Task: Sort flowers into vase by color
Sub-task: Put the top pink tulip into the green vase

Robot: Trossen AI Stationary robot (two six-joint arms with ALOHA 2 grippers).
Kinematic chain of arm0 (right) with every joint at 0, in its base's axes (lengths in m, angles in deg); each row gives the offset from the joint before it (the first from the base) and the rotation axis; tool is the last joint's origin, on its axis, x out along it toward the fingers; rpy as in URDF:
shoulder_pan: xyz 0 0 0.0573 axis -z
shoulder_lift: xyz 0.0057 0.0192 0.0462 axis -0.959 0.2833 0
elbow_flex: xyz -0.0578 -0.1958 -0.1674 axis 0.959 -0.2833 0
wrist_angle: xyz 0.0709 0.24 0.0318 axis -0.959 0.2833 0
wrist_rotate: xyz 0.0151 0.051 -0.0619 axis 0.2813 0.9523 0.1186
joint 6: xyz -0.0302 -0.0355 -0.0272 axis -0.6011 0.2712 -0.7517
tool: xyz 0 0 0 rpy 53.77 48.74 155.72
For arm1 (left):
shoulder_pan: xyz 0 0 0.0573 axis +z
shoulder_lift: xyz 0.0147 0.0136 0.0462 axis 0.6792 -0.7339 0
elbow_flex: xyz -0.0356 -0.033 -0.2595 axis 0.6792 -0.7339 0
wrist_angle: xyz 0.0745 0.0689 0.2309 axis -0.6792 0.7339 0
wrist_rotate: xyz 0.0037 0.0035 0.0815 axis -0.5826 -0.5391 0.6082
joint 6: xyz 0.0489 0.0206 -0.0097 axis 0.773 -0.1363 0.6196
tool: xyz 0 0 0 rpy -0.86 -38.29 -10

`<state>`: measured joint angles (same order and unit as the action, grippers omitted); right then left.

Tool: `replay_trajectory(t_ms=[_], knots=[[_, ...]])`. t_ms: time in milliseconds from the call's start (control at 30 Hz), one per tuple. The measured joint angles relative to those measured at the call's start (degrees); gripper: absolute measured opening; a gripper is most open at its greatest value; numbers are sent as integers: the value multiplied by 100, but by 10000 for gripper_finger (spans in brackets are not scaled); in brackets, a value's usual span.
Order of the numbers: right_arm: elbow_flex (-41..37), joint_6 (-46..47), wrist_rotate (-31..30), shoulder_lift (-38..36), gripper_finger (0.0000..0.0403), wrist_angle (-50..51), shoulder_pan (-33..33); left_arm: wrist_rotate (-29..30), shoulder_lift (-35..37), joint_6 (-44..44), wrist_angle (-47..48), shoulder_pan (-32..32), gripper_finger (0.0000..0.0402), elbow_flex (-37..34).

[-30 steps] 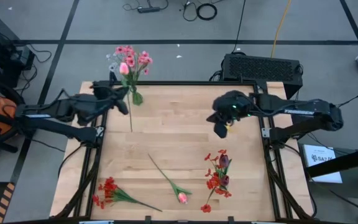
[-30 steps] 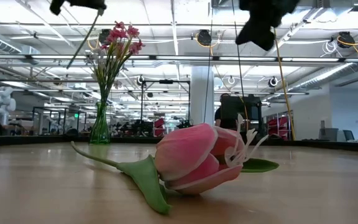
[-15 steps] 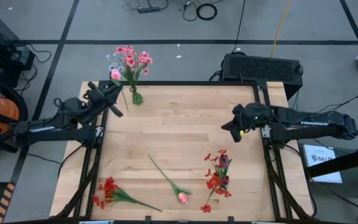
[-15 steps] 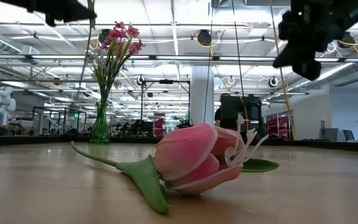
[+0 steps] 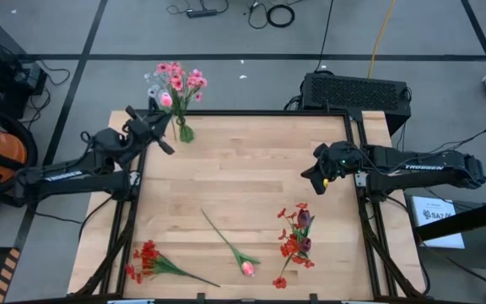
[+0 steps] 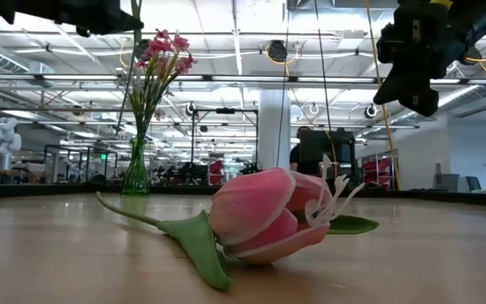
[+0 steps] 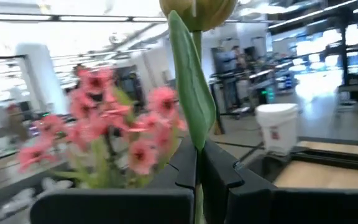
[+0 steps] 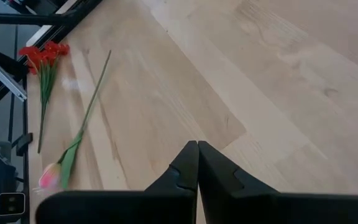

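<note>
My left gripper is over the table's far left corner, shut on a pink tulip whose bud is up beside the pink flowers. These flowers stand with their stems in a green vase at the far edge. In the left wrist view the tulip's leaf rises before the pink flowers. My right gripper is shut and empty, high above the table's right side; its shut fingers show in the right wrist view. My left gripper pinches the tulip's green stem between its two fingers, just below the leaf. The fingers come roughly level from the table's left and lie across the stem. The tulip stands upright, bud above the fingers, and its stem hangs below, clear of the table.
A second pink tulip lies near the front edge and fills the low view. A red cluster lies at the near left. Red flowers with a dark red bud are at the near right. The table's middle is bare wood.
My left gripper drew back toward the table's left edge with the tulip, then came a little back toward the green vase; the bud stays beside the pink flowers. My right gripper went toward the table's right edge and has since kept still.
</note>
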<state>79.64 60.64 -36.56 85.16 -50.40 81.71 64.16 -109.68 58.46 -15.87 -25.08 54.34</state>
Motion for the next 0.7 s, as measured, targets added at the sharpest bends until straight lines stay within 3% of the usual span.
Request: replay_trajectory(t_ms=[133,300,467,700], knots=[[0,-197,2,2,0,-62,0,-271,-70,-5,-200,559,8,-2],[0,-415,2,2,0,-238,-1,-834,-172,-232,-1794,1288,8,-528],[0,-405,2,2,0,-250,0,-885,-178,-709,-2314,1750,8,-1005],[0,-416,0,2,0,-247,0,-964,-195,-713,-2900,2087,8,-1145]])
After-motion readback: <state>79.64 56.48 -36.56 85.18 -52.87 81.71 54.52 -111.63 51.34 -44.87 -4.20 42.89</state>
